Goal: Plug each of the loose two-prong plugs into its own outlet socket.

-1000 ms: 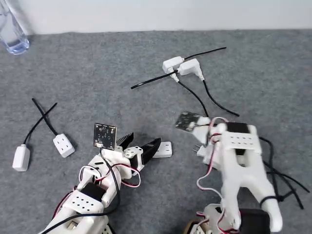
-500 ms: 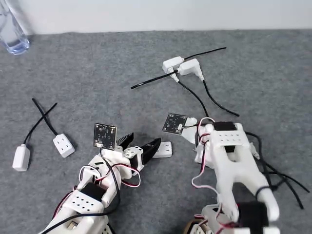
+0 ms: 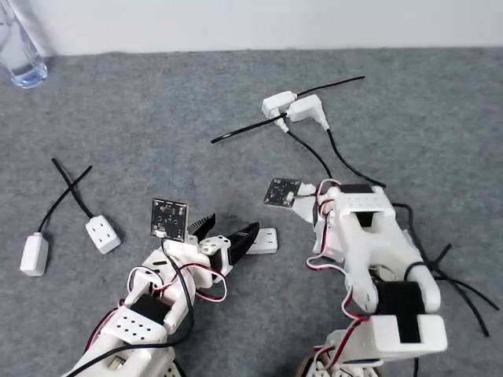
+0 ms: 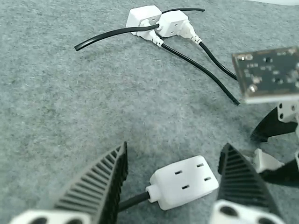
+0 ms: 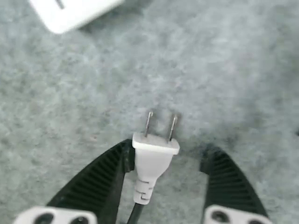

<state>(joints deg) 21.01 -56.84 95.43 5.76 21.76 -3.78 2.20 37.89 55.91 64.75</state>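
On the grey table [image 3: 440,94], near its front edge, the left claw [image 3: 228,232] is hanging spread wide, its two black ribbed fingers [image 4: 100,184] standing either side of a white outlet socket [image 4: 184,182] without touching it. That socket is lying flat with its slots facing up and its black cord running back under the claw. Just beside it, the right claw [image 5: 166,156] is also gaping open over the felt, and a white two-prong plug [image 5: 154,151] is sitting between its fingers, leaning against one finger while the other is standing apart from it; the prongs are pointing away from the wrist. At the far side, a white connector pair [image 3: 292,105] is lying touching, black cords trailing. Off to the left, a second socket [image 3: 102,233] and a white cord end [image 3: 34,254] are lying apart. A clear glass [image 3: 20,55] is standing in the far left corner.
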